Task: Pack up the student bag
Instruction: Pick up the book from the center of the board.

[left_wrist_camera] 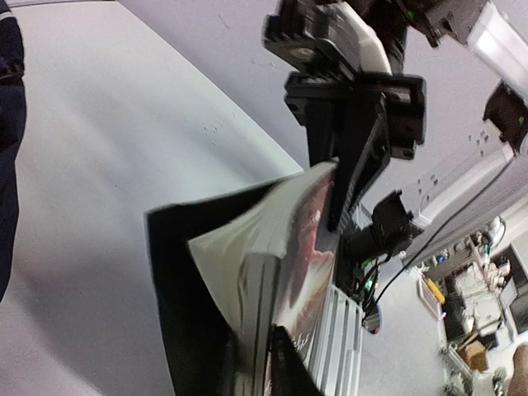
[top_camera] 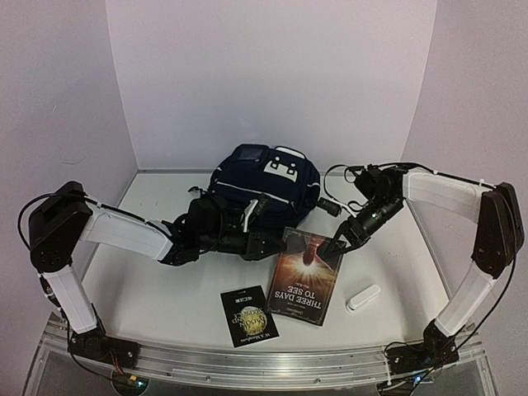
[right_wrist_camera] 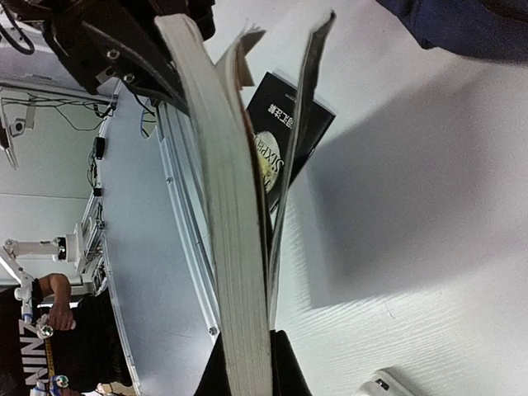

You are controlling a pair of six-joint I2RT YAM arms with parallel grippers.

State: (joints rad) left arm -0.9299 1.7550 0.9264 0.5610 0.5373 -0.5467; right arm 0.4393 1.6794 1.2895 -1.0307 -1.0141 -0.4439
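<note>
The student bag (top_camera: 264,177), dark navy with white patches, lies at the back middle of the table; its fabric shows at the left edge (left_wrist_camera: 7,148) and at the top right (right_wrist_camera: 462,25). In front of it is a paperback, "Three Days to See" (top_camera: 305,276). My left gripper (top_camera: 268,245) is shut on its far left corner, and the pages (left_wrist_camera: 239,247) run up between the fingers of the left gripper (left_wrist_camera: 264,363). My right gripper (top_camera: 338,244) is shut on the far right corner, with the page block (right_wrist_camera: 223,206) clamped in the right gripper (right_wrist_camera: 246,363). The back cover hangs slightly apart from the pages.
A small black book with a gold emblem (top_camera: 247,316) lies near the front edge, also seen behind the held book (right_wrist_camera: 285,132). A small white oblong object (top_camera: 363,297) rests right of the paperback, low in the right wrist view (right_wrist_camera: 388,386). A metal rail (top_camera: 247,363) borders the front.
</note>
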